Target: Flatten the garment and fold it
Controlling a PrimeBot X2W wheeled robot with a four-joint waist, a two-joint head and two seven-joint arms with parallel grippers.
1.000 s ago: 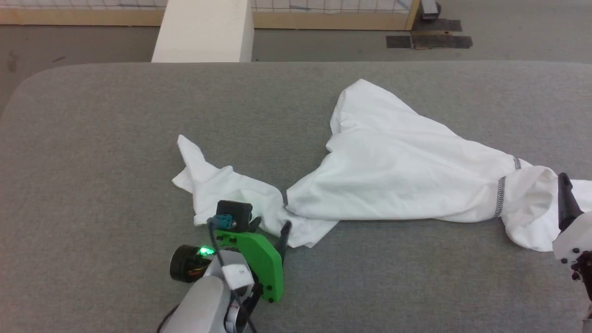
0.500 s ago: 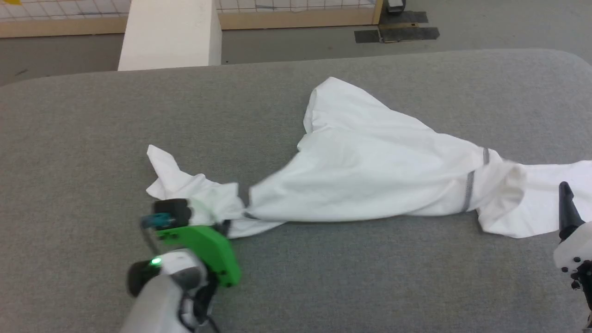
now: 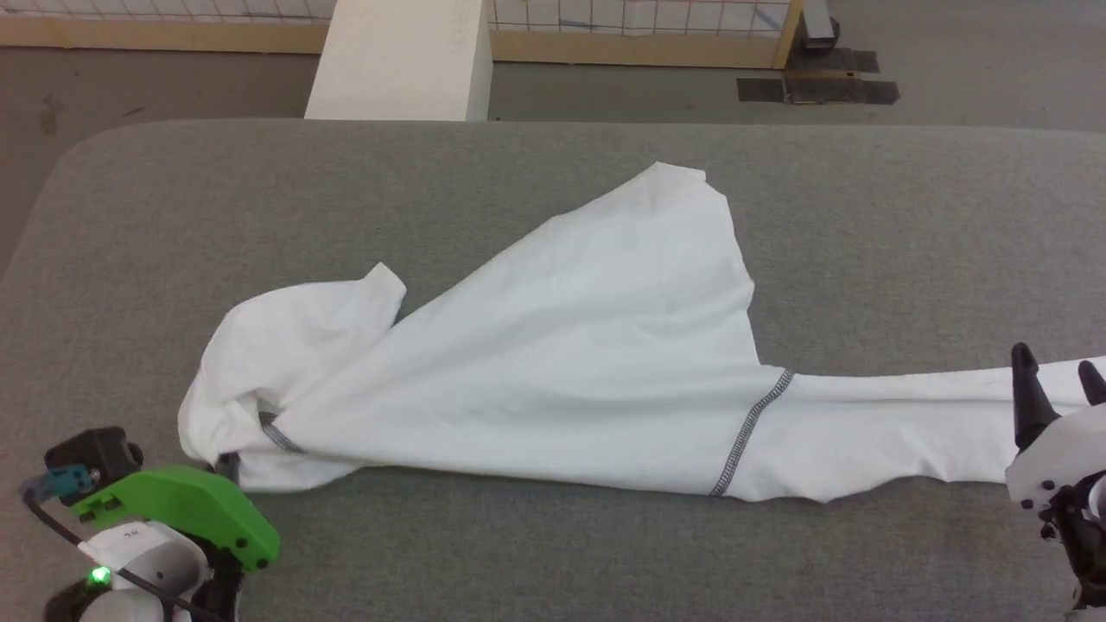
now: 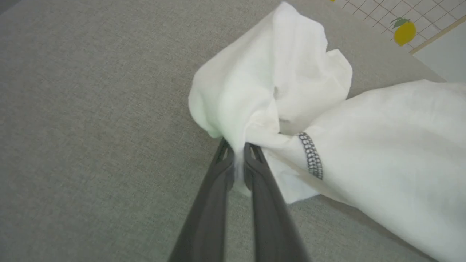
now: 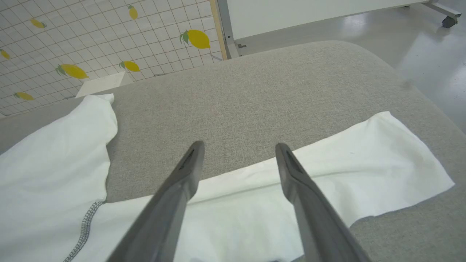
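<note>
The garment (image 3: 562, 371) is spread across the middle of the grey padded worktop (image 3: 518, 173). Its body is laid as a broad wedge that peaks toward the far edge. One sleeve (image 5: 364, 163) is stretched flat toward the right edge, its cuff lying on the worktop near the rounded far right corner. Dark zigzag stitching (image 3: 747, 432) is seen where that sleeve joins the body. Toward the near left corner the cloth is bunched into folds. There it is pinched between the closed fingers of the left gripper (image 4: 236, 153), beside a second line of stitching (image 4: 311, 154). The right gripper (image 5: 239, 146) is held over the sleeve with its fingers spread wide; it is not touching the cloth. A white box (image 3: 402, 60) is seen beyond the far edge.
</note>
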